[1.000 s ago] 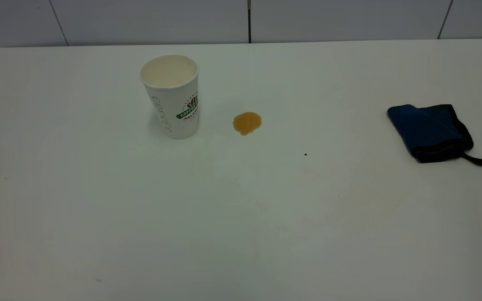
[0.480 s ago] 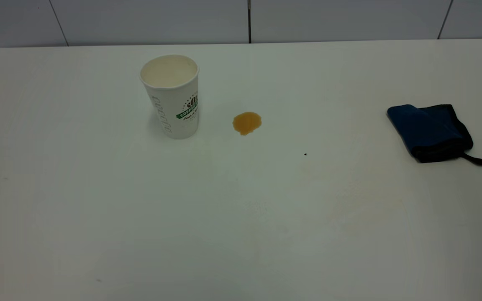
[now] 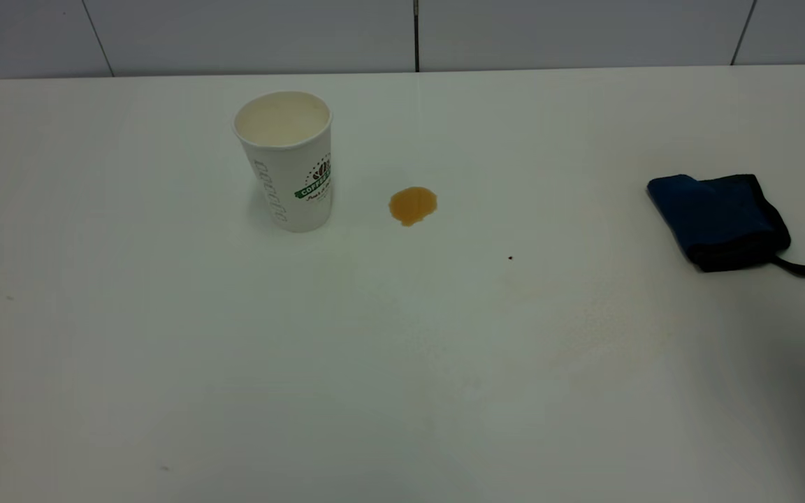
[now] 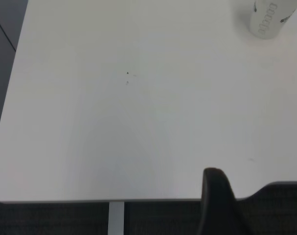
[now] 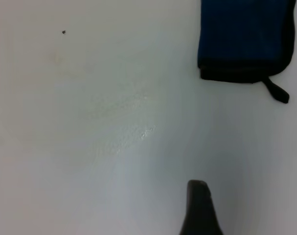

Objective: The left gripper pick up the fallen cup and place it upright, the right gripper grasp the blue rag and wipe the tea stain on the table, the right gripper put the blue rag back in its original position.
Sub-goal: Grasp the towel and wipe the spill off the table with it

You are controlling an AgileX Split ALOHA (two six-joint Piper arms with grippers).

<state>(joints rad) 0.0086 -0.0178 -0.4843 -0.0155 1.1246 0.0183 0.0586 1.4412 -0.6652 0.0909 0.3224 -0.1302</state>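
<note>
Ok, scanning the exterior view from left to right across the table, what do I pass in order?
The cup, standing upright → the tea stain → a tiny dark speck → the blue rag, its black strap tail pointing towards the right edge.

White cup (image 3: 286,159) upright beside amber tea stain (image 3: 412,205); folded blue rag (image 3: 721,221) well apart.

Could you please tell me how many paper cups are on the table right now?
1: the cup stands upright on the table, left of the tea stain.
</note>
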